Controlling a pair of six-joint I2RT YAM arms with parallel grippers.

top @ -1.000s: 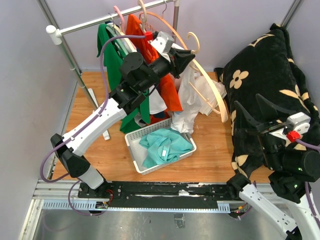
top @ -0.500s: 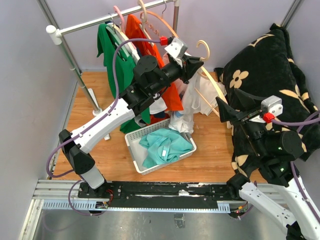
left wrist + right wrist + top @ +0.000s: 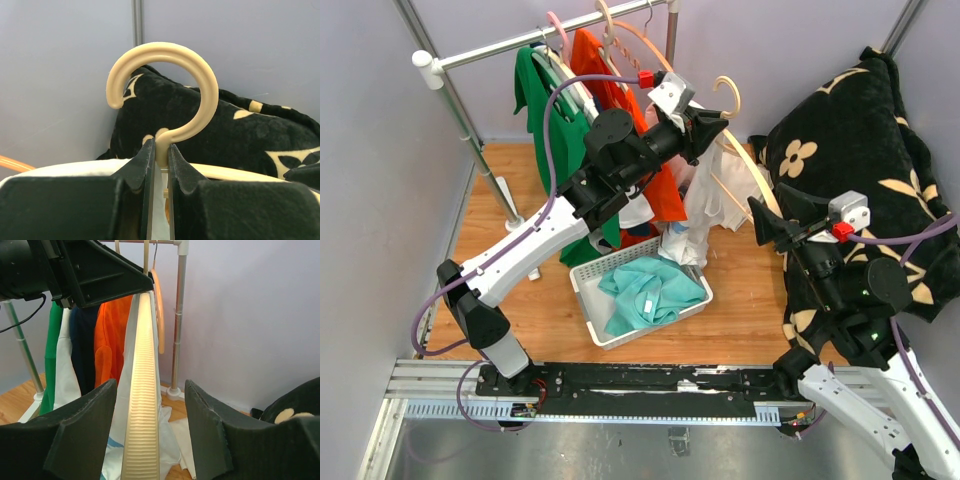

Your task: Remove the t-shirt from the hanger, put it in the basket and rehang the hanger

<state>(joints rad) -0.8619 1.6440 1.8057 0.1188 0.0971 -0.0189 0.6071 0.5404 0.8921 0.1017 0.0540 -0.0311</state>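
My left gripper (image 3: 712, 125) is shut on the neck of a cream hanger (image 3: 197, 90), held off the rail; its hook (image 3: 728, 95) points up. A white t-shirt (image 3: 695, 215) hangs from the hanger, trailing toward the floor. The hanger's ribbed arm (image 3: 142, 405) runs down to the right. My right gripper (image 3: 767, 222) is open, its fingers (image 3: 80, 430) on either side of the arm's end without touching it. The white shirt (image 3: 165, 440) shows beside the arm in the right wrist view.
A metal rail (image 3: 545, 35) holds green (image 3: 545, 105) and orange (image 3: 620, 110) garments on hangers. A white basket (image 3: 590, 295) with a teal garment (image 3: 650, 290) sits on the wooden floor. A black flowered blanket (image 3: 850, 150) lies at the right.
My right gripper has come down and moved left up to the hanger's lower end. My left gripper has carried the hanger right and steadied.
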